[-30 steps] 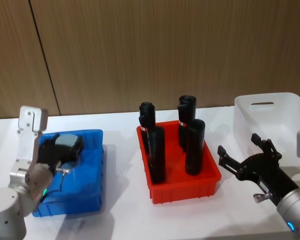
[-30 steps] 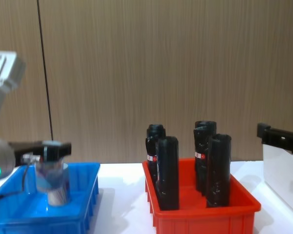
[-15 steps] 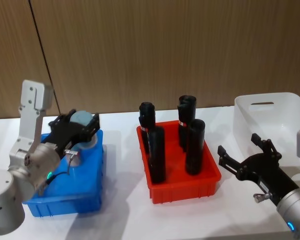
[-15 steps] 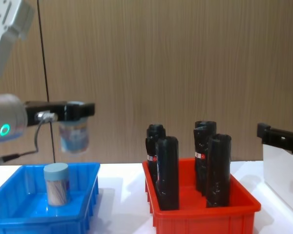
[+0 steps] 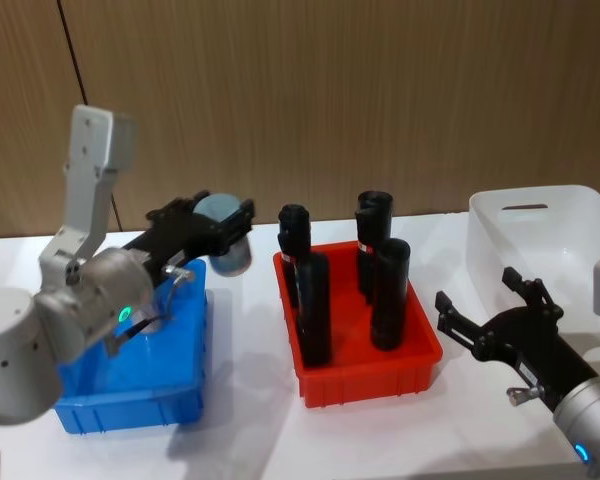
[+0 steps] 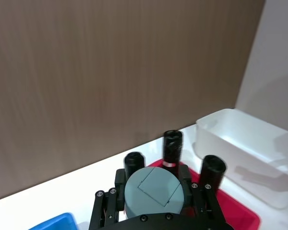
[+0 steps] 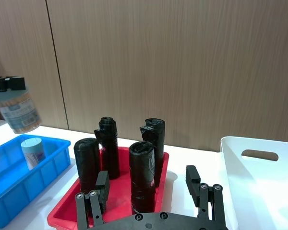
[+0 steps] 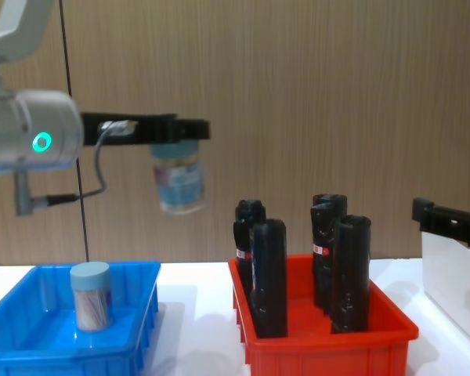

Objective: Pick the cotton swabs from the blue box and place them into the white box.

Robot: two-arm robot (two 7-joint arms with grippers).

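At the near edge of the bench (image 5: 250, 430), on the robot's right, the right gripper (image 5: 474, 290) is shown hovering with its fingers spread wide and nothing between them, just beside the white box (image 5: 580, 230). On the left, the blue box (image 5: 130, 405) is seen with one jar of cotton swabs (image 8: 90, 296) standing upright on its floor. Between the two boxes a red bin (image 5: 370, 378) is set, packed with tall black cylinders (image 5: 313, 305) that are no part of the job. Farther back and higher, a second jar (image 8: 178, 180) is held in the air by the left gripper (image 8: 178, 129), which is closed on the pale blue lid. This jar hangs roughly upright, clear of the blue box's rim. It is placed above the gap between the blue box and the red bin, higher than the cylinder tops. Behind everything a wood-panelled wall (image 5: 330, 100) is seen.

The task is judged to be at an early stage: what can be seen of the white box's inside looks bare, so no jar appears to have been delivered. One jar is in mid-carry, with the red bin to be crossed before the white box is reached, and the other is yet to be picked from the blue box.
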